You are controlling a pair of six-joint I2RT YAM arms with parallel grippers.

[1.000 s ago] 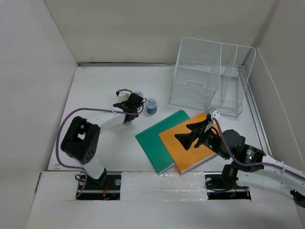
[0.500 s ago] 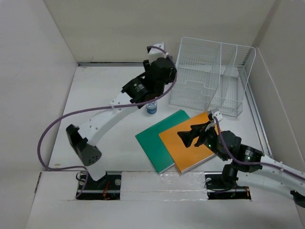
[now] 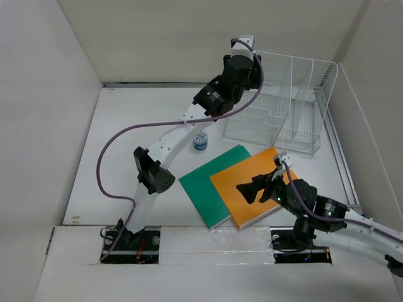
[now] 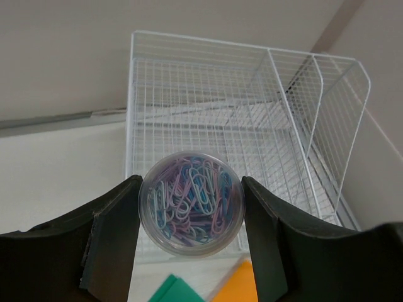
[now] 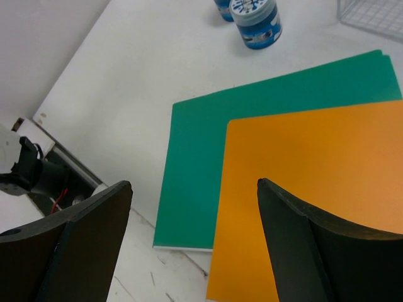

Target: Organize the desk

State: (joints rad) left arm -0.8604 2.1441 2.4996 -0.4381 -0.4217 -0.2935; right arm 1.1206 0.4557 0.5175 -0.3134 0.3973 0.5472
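On the white desk (image 3: 129, 129) lie an orange folder (image 3: 242, 212) overlapping a green folder (image 3: 203, 187). My left gripper (image 3: 245, 72) is raised high beside the white wire rack (image 3: 283, 100). It is shut on a clear round tub of pastel paper clips (image 4: 191, 204), one finger on each side, with the rack (image 4: 208, 107) right behind it. My right gripper (image 5: 194, 184) hovers open well above the orange folder (image 5: 315, 163) and green folder (image 5: 201, 145), holding nothing.
A blue-lidded jar (image 3: 200, 141) stands on the desk left of the rack; in the right wrist view this jar (image 5: 257, 19) has a second one (image 5: 221, 7) behind it. Beige walls enclose the desk on three sides.
The left arm has risen from beside the jars and swung up and right to the rack, carrying the paper clip tub. The right gripper has drifted slightly nearer over the folders.
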